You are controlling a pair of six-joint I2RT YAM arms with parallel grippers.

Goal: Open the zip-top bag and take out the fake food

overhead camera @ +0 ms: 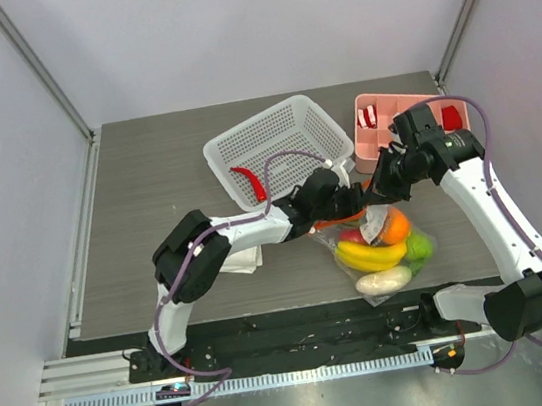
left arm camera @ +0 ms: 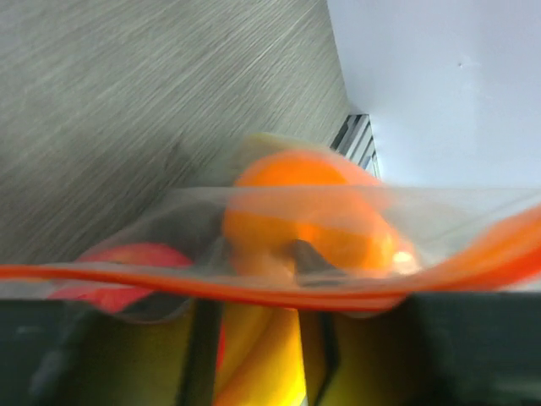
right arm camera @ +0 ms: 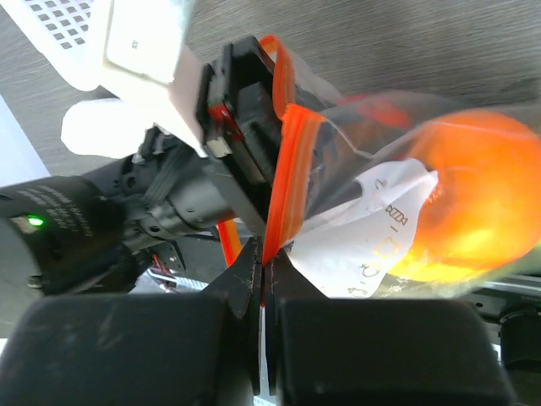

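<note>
Zip-top bag (overhead camera: 383,251) runs far-near, zip far, right gripper apparently clamping it

Overhead view looking down, both wrist views very close, sharing the zip-top bag (overhead camera: 380,253)

My left arm (overhead camera: 244,229) reaches from its near-left base, elbow bent, forearm lying low toward the right. My right arm (overhead camera: 500,216) rises from the near right and folds back leftward. My left gripper (overhead camera: 338,191) and right gripper (overhead camera: 378,191) meet mid-table, the right pinched tight on the strip of the zip-top bag (right arm camera: 286,161), the left still partly open.
</note>
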